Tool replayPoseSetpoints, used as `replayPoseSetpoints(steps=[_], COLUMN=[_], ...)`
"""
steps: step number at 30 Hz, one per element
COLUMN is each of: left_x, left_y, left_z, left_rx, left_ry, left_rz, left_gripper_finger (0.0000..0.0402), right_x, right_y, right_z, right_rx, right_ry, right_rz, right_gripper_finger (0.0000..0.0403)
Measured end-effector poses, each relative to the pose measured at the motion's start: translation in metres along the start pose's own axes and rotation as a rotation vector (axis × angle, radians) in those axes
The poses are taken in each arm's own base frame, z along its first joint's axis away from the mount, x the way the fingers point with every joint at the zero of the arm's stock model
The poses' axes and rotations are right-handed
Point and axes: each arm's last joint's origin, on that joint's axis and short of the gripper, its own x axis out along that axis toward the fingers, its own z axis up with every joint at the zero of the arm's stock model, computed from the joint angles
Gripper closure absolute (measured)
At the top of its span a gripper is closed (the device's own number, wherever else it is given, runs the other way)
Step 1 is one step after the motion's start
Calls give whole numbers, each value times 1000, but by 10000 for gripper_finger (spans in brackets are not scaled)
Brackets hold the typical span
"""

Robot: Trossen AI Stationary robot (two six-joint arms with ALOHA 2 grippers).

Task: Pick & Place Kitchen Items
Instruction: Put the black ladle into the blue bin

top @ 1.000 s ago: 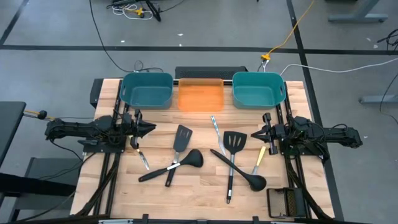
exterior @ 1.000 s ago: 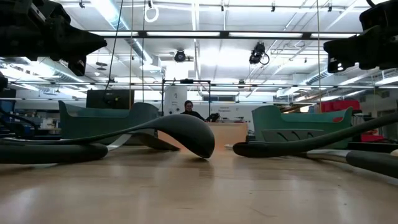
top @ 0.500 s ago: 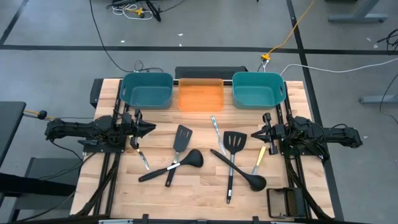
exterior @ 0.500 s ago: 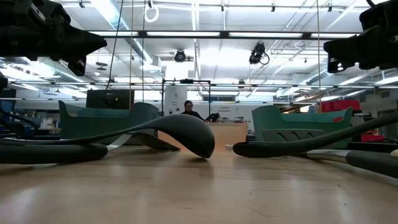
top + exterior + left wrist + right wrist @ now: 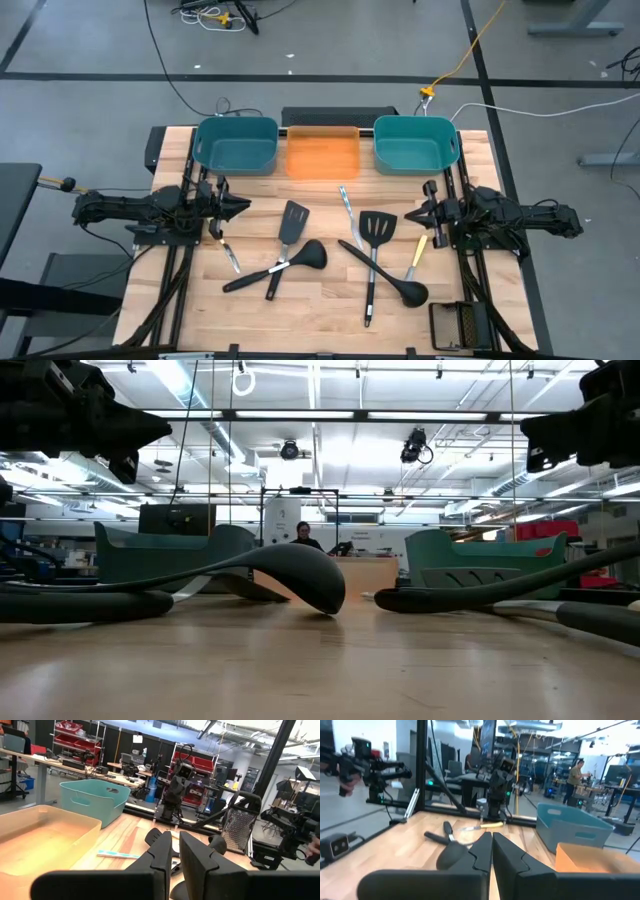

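The left end effector waits at 9 o'clock of the bench, fingers narrow and holding nothing. The right end effector waits at 3 o'clock, also narrow and empty. Between them lie the kitchen items: spatulas, ladles and knives, with three bins at 12 o'clock.

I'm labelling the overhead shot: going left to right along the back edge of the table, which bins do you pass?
Left teal bin → orange bin → right teal bin.
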Motion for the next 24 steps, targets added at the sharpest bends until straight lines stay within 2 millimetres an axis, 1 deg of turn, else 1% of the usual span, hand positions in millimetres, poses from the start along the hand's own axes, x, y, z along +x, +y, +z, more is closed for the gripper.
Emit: replayPoseSetpoints(steps=[4,8,17,24], left_x=[0,0,0,-1], left_y=[0,1,0,-1], left_z=[0,0,5,10], left_rx=[-74,-105,-119,-146], left_ry=[-3,-11,-63,-110], left_rz=[9,32,16,0], left_gripper_finger=[360,360,360,360], right_x=[0,-1,-1,-3], right_y=[-1,-1,-2,-2], right_z=[6,11,17,25], right_rx=[7,12,187,179], right_ry=[-59,-116,-173,-266], right_rz=[-6,-11,0,1], right_gripper_finger=[380,380,380,380])
